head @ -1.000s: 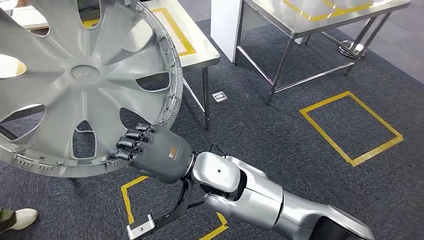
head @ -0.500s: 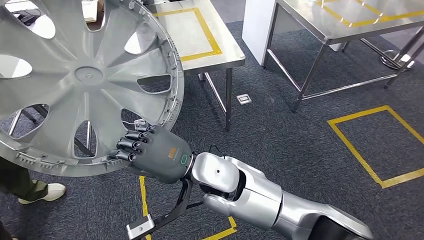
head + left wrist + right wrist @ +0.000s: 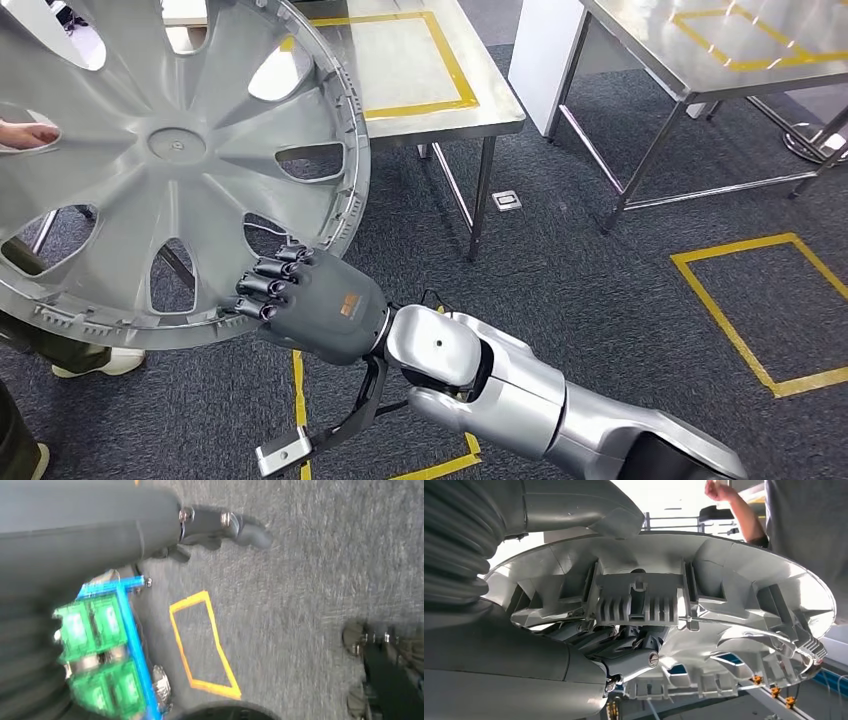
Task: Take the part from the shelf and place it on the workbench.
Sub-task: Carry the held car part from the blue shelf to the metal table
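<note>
The part is a large grey wheel cover (image 3: 170, 150) with spoke-shaped openings, carried tilted up at the left of the head view. My right hand (image 3: 310, 310) grips its lower rim, dark fingers (image 3: 265, 285) curled over the edge. In the right wrist view the ribbed back of the wheel cover (image 3: 724, 590) sits against my right hand (image 3: 524, 665). The workbench (image 3: 400, 60), a steel table with a yellow taped rectangle, stands just behind the cover. My left hand (image 3: 220, 525) hangs over the carpet and holds nothing, one digit stretched out.
A person stands close on the left: a hand (image 3: 25, 130) shows through a cover opening, a shoe (image 3: 100, 360) below it, an arm (image 3: 734, 505) beyond the cover. A second steel table (image 3: 720, 40) stands at the right. Yellow floor squares (image 3: 760, 300) mark the grey carpet.
The whole view has swung: tables and floor marks slid to the right in the picture. My right hand keeps its grip on the wheel cover. A person's hand has come into sight behind it.
</note>
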You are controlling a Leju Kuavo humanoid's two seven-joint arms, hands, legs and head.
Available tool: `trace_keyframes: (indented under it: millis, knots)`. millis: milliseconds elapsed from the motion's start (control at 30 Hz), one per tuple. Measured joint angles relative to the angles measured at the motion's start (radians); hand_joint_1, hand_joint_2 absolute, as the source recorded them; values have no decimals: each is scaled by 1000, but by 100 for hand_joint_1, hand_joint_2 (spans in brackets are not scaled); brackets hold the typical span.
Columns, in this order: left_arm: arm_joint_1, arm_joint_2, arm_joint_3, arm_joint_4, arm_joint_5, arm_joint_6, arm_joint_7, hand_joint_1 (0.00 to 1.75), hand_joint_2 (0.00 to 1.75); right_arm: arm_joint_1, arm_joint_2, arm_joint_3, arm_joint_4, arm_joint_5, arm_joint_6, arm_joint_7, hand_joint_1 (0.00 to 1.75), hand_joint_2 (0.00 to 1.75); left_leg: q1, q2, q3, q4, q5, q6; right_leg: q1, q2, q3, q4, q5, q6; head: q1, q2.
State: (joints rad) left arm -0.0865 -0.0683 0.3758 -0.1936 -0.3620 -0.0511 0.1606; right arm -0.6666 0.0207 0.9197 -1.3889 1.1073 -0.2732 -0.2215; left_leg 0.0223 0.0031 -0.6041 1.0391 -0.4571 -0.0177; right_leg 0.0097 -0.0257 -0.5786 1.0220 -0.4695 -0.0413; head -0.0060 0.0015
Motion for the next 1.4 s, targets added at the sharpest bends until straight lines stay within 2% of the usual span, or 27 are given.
trace_keyframes:
  millis: [67, 233, 333, 367, 433, 500, 533, 567, 600, 667, 700, 733, 800, 867, 900, 933, 1000, 1033, 1067, 1100, 1167, 1200, 1233, 1333, 1367, 1400]
  knots:
    - [0, 0, 0, 0, 0, 0, 0, 0, 175, -2, 0, 0, 0, 1, -2, 0, 175, 175, -1, 1, -2, 0, 1, 3, -1, 0, -1, -3, 4, 7, 1, 0]
    - [0, 2, 0, 0, -1, 0, 0, 0, 175, -3, 0, 0, 2, 6, -8, 1, 175, 175, -10, 2, -9, 6, 1, 15, -10, -1, -2, -10, 11, 50, 0, 0]
    - [0, 3, 0, 0, -2, 0, 0, 0, 175, -5, 0, 0, 2, 6, -8, 2, 175, 175, -8, 1, -8, -1, 3, 23, -12, -2, -2, -9, 8, 62, 0, 0]
    - [-1, 3, 0, 0, -3, 0, 0, 0, 175, -7, 0, 0, 2, 6, -8, 2, 175, 175, -5, 1, -5, -6, 5, 28, -13, 1, -7, 4, -2, 66, 1, 0]
    - [-3, 2, 0, -1, -5, 0, 0, 0, 175, -11, -1, 0, 2, 7, -9, 4, 175, 175, 1, 1, 0, -14, 9, 34, -15, 13, -44, 86, -49, 69, 4, 0]
    - [-4, 2, 0, -1, -8, 0, 0, 0, 175, -9, -3, 0, 4, 9, -9, 5, 175, 175, 2, -1, -1, -14, 9, 35, -19, 20, -113, 222, -110, 71, 6, 0]
    - [-4, 2, 0, -1, -9, 0, 0, 0, 175, -7, -4, 0, 5, 10, -9, 6, 175, 175, 3, -2, -1, -14, 8, 33, -21, 21, -138, 269, -121, 72, 6, 0]
    - [-4, 2, 0, 0, -11, 0, 0, 0, 175, -5, -5, 0, 6, 10, -9, 7, 175, 175, 4, -4, 0, -12, 6, 30, -24, 21, -146, 280, -114, 73, 6, 0]
    - [-4, 2, 0, 0, -13, 0, 0, 0, 175, -4, -6, 0, 7, 10, -9, 9, 175, 175, 6, -7, 1, -10, 3, 25, -27, 21, -134, 250, -87, 75, 6, 0]
    - [-4, 1, 0, 0, -15, 0, 0, 0, 175, -3, -6, 0, 8, 10, -9, 14, 175, 175, 11, -11, 4, -4, -5, 11, -33, 22, -71, 117, -23, 76, 8, 0]
    - [-4, 1, 0, -1, -15, 0, 0, 0, 175, -3, -6, 0, 8, 11, -10, 15, 175, 175, 11, -13, 5, -1, -9, 2, -33, 24, -44, 62, -4, 74, 9, 0]
    - [-4, 1, 0, -1, -15, 0, 0, 0, 175, -2, -7, 0, 8, 11, -10, 16, 175, 175, 11, -14, 5, 1, -12, -7, -31, 26, -29, 28, 2, 70, 9, 0]
    - [-5, 1, 0, -1, -15, 0, 0, 0, 175, -1, -7, 0, 8, 12, -10, 17, 175, 175, 12, -16, 9, -5, -14, -24, -25, 30, -26, 17, -4, 54, 10, 0]
    - [-5, 1, 0, -1, -15, 0, 1, 0, 175, 0, -7, 0, 8, 15, -12, 19, 175, 175, 16, -14, 12, -4, -17, -36, -25, 30, -15, 12, -6, 37, 9, 0]
    - [-5, 0, 0, -2, -15, 0, 2, 0, 175, 0, -7, 0, 7, 17, -12, 20, 175, 175, 16, -11, 3, 17, -26, -39, -27, 29, -7, 8, -9, 28, 8, 0]
    - [-5, 0, 0, -2, -15, 0, 1, 0, 175, 0, -6, 0, 7, 20, -12, 22, 175, 175, 16, -10, -19, 62, -42, -41, -28, 28, 3, 5, -13, 20, 6, 0]
    - [-4, 0, 0, -2, -15, 0, -2, 0, 175, 5, -5, 0, 7, 26, -12, 23, 175, 175, 13, -8, -96, 194, -84, -42, -23, 26, 19, 4, -27, 9, 5, 0]
    - [-3, 0, 0, -2, -15, 0, -2, 0, 175, 8, -4, 0, 7, 30, -12, 24, 175, 175, 11, -8, -135, 249, -92, -42, -21, 26, 27, 4, -35, 6, 5, 0]
    - [-2, 0, 0, -2, -14, 0, 0, 0, 175, 11, -4, 0, 7, 33, -11, 24, 175, 175, 10, -8, -159, 271, -81, -40, -19, 27, 38, 4, -45, 5, 6, 0]
    - [-1, 0, 0, -1, -14, 0, 2, 0, 175, 14, -4, 0, 7, 37, -9, 25, 175, 175, 8, -8, -162, 253, -48, -37, -17, 28, 52, 4, -55, 5, 5, 0]
    - [-1, 0, 0, -1, -14, 0, 6, 0, 175, 16, -4, 0, 7, 41, -7, 27, 175, 175, 4, -6, -124, 134, 42, -27, -17, 28, 81, 3, -79, 10, 6, 0]
    - [-1, 0, 0, -1, -14, 0, 4, 0, 175, 16, -4, 0, 7, 42, -6, 30, 175, 175, -1, -3, -99, 79, 69, -22, -15, 28, 91, 4, -91, 16, 5, 0]
    - [-2, 0, 0, 0, -14, 0, -1, 0, 175, 16, -4, -1, 6, 42, -6, 32, 175, 175, -4, -1, -80, 39, 74, -16, -13, 28, 97, 2, -99, 21, 4, 0]
    - [-6, 0, 0, 0, -14, -2, -15, 0, 175, 17, -3, -4, 2, 43, -4, 35, 175, 175, -8, -1, -55, 6, 41, 5, -9, 27, 104, 6, -101, 40, 5, 0]
    - [-5, 0, 0, 0, -14, -2, -14, 0, 175, 17, -3, -4, 1, 43, -3, 35, 175, 175, -6, -2, -48, 1, 35, 12, -9, 27, 99, 25, -93, 46, 7, 0]
    - [-4, 0, 0, 0, -14, -2, -12, 0, 175, 17, -3, -5, -1, 43, -3, 35, 175, 175, -3, -4, -38, -2, 29, 18, -10, 28, 78, 61, -87, 51, 8, 0]
